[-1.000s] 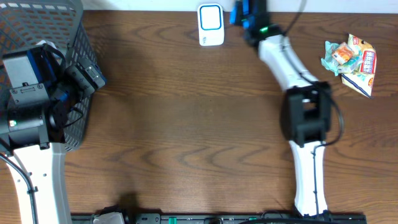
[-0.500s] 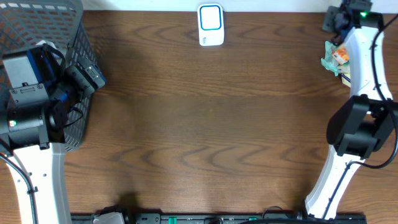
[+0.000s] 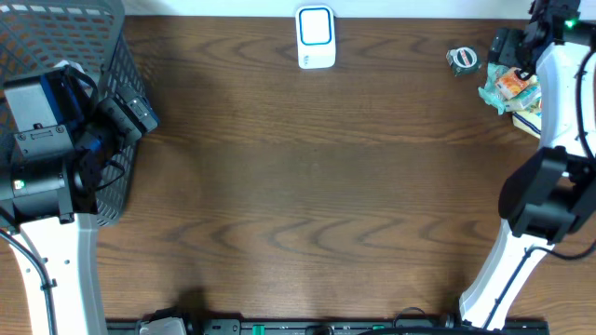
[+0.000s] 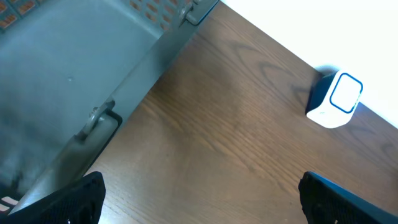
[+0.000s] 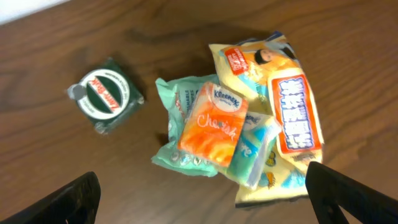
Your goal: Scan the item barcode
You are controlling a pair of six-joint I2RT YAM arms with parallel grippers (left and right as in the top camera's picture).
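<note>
Nearest the robot's side of the brown wood-grain table (image 3: 298,186), well to the left of the white box-shaped barcode scanner with the blue-rimmed window (image 3: 316,37) and nearer than it, the left gripper (image 4: 208,204) hangs over the right-hand rim of the grey mesh plastic basket (image 3: 56,46). Its two dark fingers sit at the bottom corners of the left wrist view, spread wide with only bare wood and the basket wall between them. From that wrist the scanner (image 4: 336,99) stands upright at the table's far edge.

Farther back and well to the right of the scanner, the right gripper (image 5: 208,202) hangs above a pile of packets. Its fingers are splayed to the bottom corners of the right wrist view and nothing is pinched between them.

The pile lies on the table well right of the scanner: an orange-and-white tissue pack (image 5: 211,127) on a pale teal wrapper (image 5: 180,149), leaning against a yellow snack bag with red labels (image 5: 292,118).

The small dark green tin with a round white-ringed label (image 5: 107,93) lies flat on the wood between the scanner and the pile, just beside the pile and apart from it, touched by neither gripper. From overhead the tin (image 3: 462,60) is level with the scanner's front edge.
</note>
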